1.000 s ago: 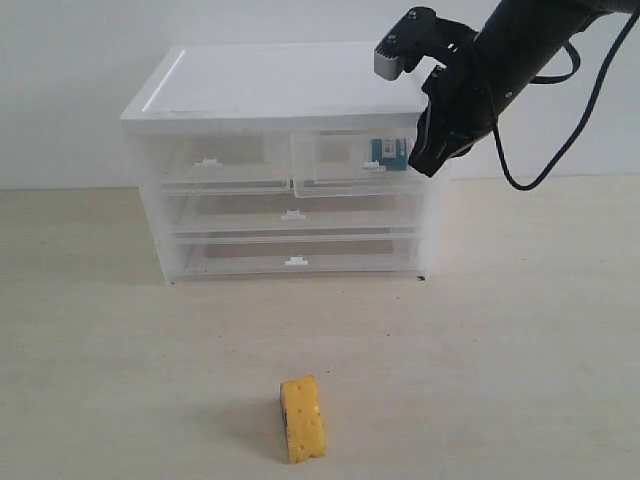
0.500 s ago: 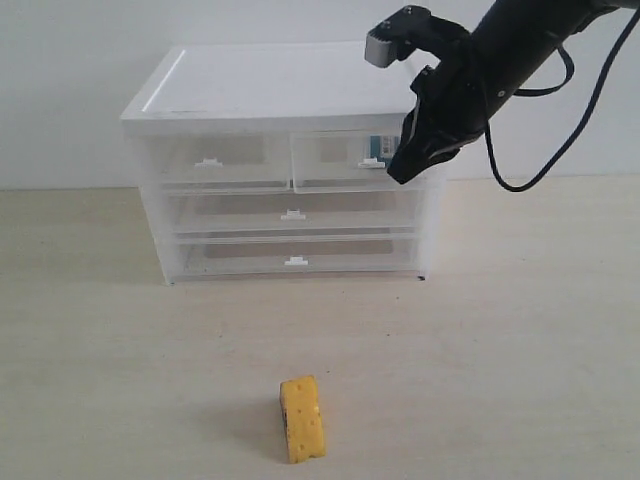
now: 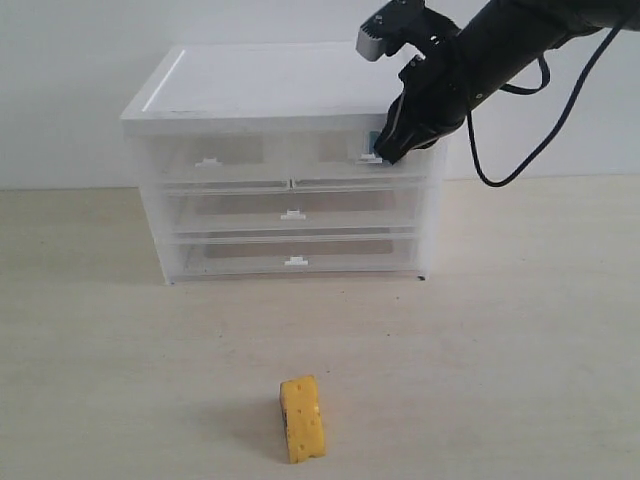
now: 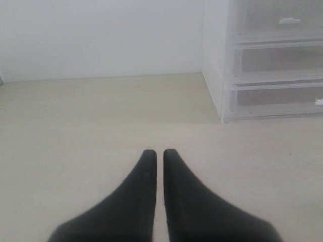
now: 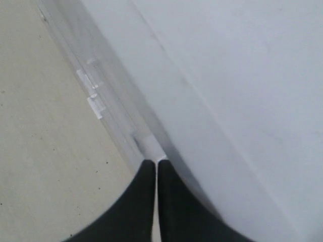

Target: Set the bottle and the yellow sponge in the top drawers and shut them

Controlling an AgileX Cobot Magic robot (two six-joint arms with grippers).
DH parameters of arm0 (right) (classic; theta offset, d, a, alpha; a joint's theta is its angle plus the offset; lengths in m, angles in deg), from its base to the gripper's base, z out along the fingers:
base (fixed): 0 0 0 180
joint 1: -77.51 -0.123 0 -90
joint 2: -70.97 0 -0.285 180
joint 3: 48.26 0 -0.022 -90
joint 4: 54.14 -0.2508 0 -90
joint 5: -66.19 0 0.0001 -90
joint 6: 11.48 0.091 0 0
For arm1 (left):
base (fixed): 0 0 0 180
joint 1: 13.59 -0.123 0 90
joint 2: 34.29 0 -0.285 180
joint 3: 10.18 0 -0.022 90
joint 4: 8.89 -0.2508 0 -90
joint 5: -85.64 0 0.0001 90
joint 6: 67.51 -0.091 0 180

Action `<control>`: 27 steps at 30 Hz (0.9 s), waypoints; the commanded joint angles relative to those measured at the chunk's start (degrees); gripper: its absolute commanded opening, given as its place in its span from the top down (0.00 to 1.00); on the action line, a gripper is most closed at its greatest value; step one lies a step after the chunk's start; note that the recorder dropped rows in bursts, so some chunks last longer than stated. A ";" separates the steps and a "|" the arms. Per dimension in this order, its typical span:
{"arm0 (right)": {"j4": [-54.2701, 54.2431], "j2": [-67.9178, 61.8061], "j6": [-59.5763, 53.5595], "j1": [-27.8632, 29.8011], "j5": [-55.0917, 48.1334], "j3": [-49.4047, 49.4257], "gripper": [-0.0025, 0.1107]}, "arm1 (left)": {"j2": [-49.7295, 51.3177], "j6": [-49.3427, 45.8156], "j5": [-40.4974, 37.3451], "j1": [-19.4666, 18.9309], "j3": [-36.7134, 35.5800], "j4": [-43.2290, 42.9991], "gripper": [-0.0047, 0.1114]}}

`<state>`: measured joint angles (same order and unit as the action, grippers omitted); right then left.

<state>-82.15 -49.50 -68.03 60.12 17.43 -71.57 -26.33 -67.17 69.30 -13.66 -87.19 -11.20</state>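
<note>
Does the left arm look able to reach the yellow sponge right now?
Probably yes: the yellow sponge lies alone on the open table, nothing beside it; the left pincer is shut and would need opening.

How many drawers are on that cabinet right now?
4: top left drawer, top right drawer, both half-width; below them the full-width middle drawer, then the bottom drawer. None appears hidden.

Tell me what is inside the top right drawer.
Through the translucent white top right drawer, only a teal-blue sliver shows, apparently the small white bottle's label; the right arm's black fingers cover the rest.
</note>
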 commanded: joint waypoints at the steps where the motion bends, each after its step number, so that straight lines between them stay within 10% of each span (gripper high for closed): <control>1: 0.28 -0.13 0.33 0.14 9.33 -0.13 0.97 | -0.18 0.08 0.05 -0.25 -0.21 0.41 0.92; 15: 1.23 6.28 3.81 0.14 -14.48 -0.13 0.97 | -0.18 0.08 0.05 -0.25 -0.21 0.41 0.92; 27: 29.61 7.96 30.96 0.90 -21.20 -0.13 0.97 | -0.18 0.08 0.05 -0.25 -0.21 0.41 0.92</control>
<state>-59.68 -42.47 -46.06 60.03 -3.53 -71.46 -26.33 -67.17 69.30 -13.66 -87.19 -11.20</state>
